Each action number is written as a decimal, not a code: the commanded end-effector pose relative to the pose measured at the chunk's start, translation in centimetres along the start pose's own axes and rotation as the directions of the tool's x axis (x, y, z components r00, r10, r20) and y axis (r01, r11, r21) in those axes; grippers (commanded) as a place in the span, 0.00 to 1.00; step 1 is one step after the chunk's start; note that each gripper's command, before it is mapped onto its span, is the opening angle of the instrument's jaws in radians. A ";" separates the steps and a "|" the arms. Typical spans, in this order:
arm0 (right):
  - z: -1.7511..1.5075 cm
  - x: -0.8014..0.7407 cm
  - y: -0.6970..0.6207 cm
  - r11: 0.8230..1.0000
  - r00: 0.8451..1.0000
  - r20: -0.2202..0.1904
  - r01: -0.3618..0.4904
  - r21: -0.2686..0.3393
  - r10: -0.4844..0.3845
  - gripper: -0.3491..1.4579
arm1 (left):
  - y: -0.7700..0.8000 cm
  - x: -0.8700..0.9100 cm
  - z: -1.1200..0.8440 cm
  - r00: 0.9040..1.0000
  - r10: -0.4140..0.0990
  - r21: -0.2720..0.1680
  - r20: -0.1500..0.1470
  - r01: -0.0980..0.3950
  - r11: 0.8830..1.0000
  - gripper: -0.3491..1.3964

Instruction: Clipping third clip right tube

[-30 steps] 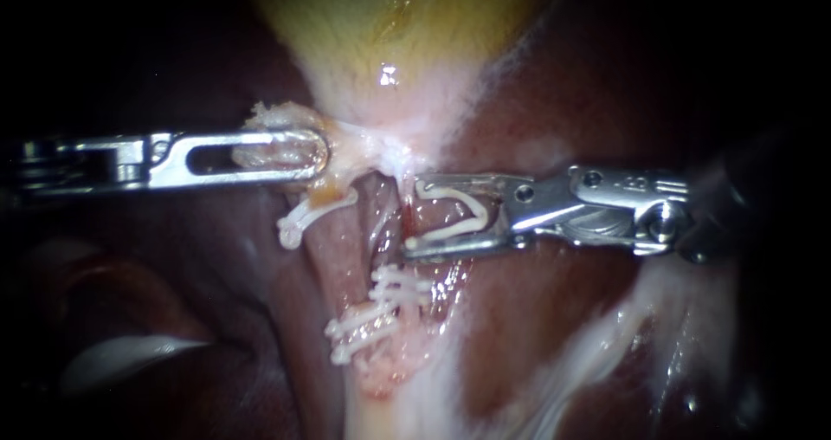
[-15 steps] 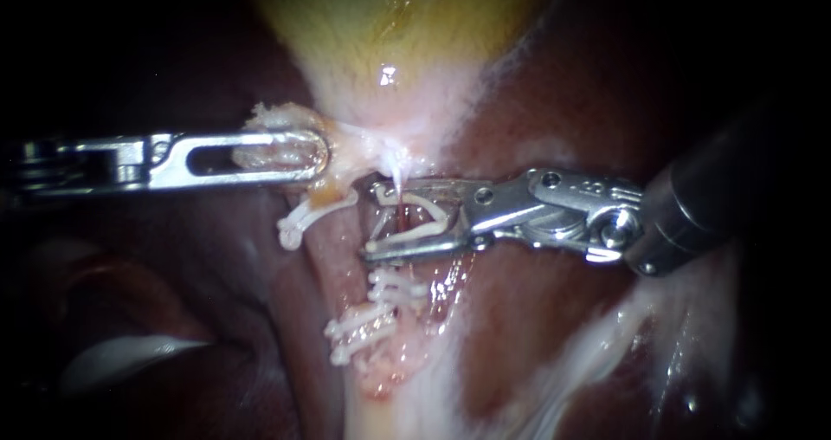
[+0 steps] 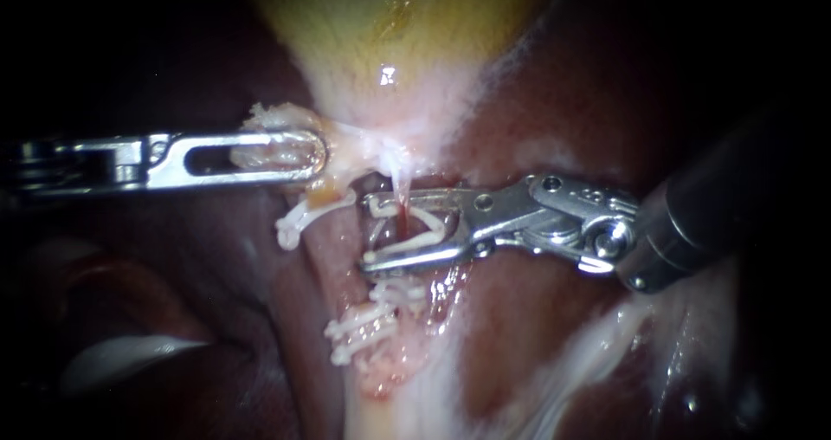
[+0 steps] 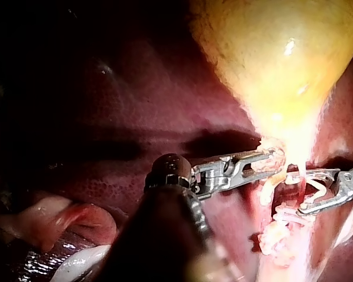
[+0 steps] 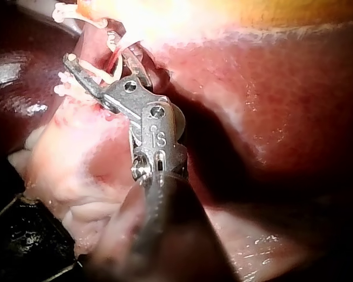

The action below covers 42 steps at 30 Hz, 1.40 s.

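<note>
Clipping is partly done: two closed clips (image 3: 381,306) already sit lower down, seemingly on the right tube (image 3: 402,196), and the third is not yet shut. The right instrument (image 3: 367,232) carries an open clip (image 3: 409,244); its jaws stand apart and touch this clip from both sides. The tube passes between them, inside the clip. I judge that only the squeeze is left. The left instrument (image 3: 317,156) grips pale tissue (image 3: 277,150) below the gallbladder (image 3: 389,33).

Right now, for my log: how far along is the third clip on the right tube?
Done: two clips sit shut on the right tube. In hand: the right instrument holds an open clip astride that tube above them, while the left instrument grips tissue. Left: closing and releasing it.
</note>
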State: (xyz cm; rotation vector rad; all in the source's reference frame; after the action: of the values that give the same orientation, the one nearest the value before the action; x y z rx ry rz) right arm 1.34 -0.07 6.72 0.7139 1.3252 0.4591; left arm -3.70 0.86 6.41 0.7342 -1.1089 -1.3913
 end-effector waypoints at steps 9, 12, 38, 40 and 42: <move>-0.04 0.15 0.06 1.000 0.999 -0.035 -0.024 0.007 0.024 0.47 | 0.00 0.00 0.00 1.000 0.000 0.000 0.000 0.000 1.000 0.00; -0.07 0.19 0.09 0.997 0.996 -0.039 -0.080 0.008 0.080 0.46 | 0.00 0.00 0.00 1.000 0.000 0.000 0.000 0.000 1.000 0.00; -0.12 0.28 0.10 0.914 0.905 -0.128 -0.394 0.100 0.405 0.44 | 0.00 0.00 0.00 1.000 0.000 0.000 0.000 0.000 1.000 0.00; -0.11 0.28 0.09 0.906 0.898 -0.130 -0.406 0.120 0.419 0.44 | 0.00 0.00 0.00 1.000 0.000 0.000 0.000 0.000 1.000 0.00; -0.11 0.28 0.08 0.901 0.894 -0.128 -0.413 0.137 0.429 0.44 | 0.00 0.00 0.00 1.000 0.000 0.000 0.000 0.000 1.000 0.00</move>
State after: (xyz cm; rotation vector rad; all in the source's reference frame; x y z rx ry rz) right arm 1.30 0.20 6.57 1.0861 1.3501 0.8091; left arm -3.70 0.86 6.42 0.7347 -1.1092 -1.3911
